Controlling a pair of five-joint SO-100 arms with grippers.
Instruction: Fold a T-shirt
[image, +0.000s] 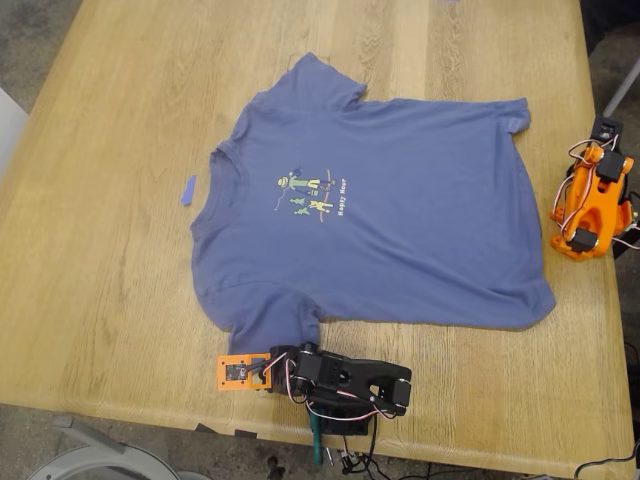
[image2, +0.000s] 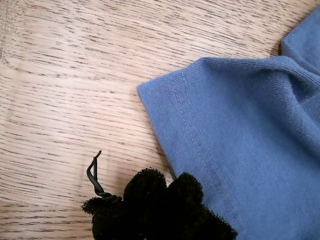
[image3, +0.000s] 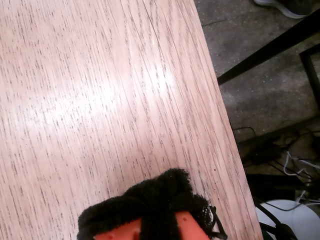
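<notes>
Two claws wait off the flat T-shirt (image: 380, 210), grip unclear; my first claw (image2: 160, 200) beside its sleeve should pinch that hem.

T-shirt (image: 420, 220): slate blue, with a small green-and-yellow cartoon print (image: 305, 195) and white lettering (image: 343, 209) on the chest. Tape strip (image: 188, 190): lighter blue-violet. Tabletop (image: 100, 250): pale oak with fine dark grain streaks. Arm at the exterior view's right (image: 590, 205): orange with black parts. Arm at the near edge (image: 340, 380): black, with an orange end. Fingers (image2: 160, 210): covered in black fuzzy padding.
</notes>
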